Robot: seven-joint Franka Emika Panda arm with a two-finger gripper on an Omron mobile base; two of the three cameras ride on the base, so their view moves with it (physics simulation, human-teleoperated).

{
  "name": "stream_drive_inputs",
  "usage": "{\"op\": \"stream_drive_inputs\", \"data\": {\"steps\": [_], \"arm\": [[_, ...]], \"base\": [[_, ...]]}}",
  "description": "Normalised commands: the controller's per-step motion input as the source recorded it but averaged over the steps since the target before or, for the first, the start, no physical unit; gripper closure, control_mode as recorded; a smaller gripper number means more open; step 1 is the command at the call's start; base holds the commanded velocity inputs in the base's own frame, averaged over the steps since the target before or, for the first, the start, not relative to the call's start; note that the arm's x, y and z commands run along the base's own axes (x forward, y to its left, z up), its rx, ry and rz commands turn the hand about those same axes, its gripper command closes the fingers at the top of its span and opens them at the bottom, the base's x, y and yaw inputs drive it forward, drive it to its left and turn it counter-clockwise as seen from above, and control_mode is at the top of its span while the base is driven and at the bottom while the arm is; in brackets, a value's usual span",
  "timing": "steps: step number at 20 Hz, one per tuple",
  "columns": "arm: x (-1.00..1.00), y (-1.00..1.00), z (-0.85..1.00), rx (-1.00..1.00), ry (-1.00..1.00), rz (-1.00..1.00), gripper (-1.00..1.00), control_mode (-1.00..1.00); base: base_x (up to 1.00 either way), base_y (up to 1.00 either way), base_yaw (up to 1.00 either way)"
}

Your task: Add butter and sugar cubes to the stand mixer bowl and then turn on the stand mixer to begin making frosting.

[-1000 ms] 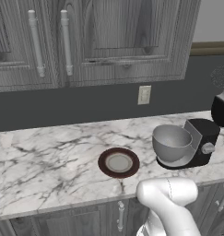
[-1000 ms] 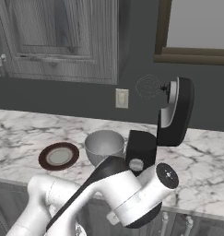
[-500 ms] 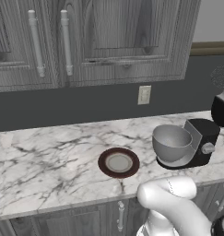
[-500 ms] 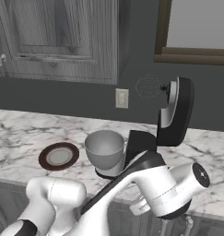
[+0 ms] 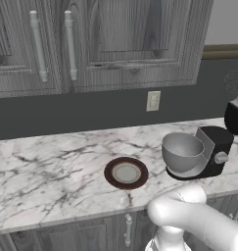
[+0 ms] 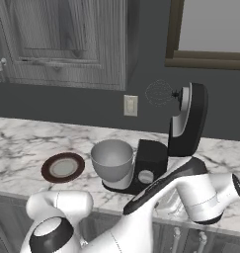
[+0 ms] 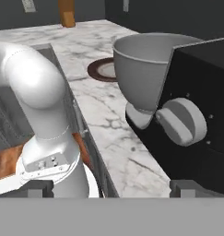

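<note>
The stand mixer is glossy black and stands on the marble counter with its head tilted up and its whisk in the air. The grey stand mixer bowl sits on its base. My gripper is open, above the counter's front edge, and faces the mixer's silver knob from a short distance. Nothing is between the fingertips. The butter and the sugar cubes are out of view.
A dark brown plate with a grey centre lies left of the bowl. A wall outlet sits above the counter, with grey cabinets higher up. A brown object stands far along the counter. Cabinet fronts lie below the edge.
My arm has swung to the right and down in front of the counter, and its wrist has moved past the mixer's right side. Mixer, bowl and plate have stayed where they were.
</note>
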Motion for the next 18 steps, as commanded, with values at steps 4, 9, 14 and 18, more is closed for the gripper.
{"op": "stream_drive_inputs", "data": {"steps": [4, 9, 14, 18], "arm": [[0.44, -0.06, -0.16, 0.11, -0.13, 0.01, -1.00, -1.00], [0.39, -0.04, -0.18, 0.06, -0.11, 0.00, -1.00, -1.00], [0.29, -0.06, -0.22, 0.01, -0.08, -0.01, -1.00, -1.00], [0.31, -0.13, -0.26, 0.00, -0.04, -0.03, -1.00, -1.00]], "base": [[0.00, 0.00, 0.00], [0.00, 0.00, 0.00], [0.00, 0.00, 0.00], [0.00, 0.00, 0.00]]}}
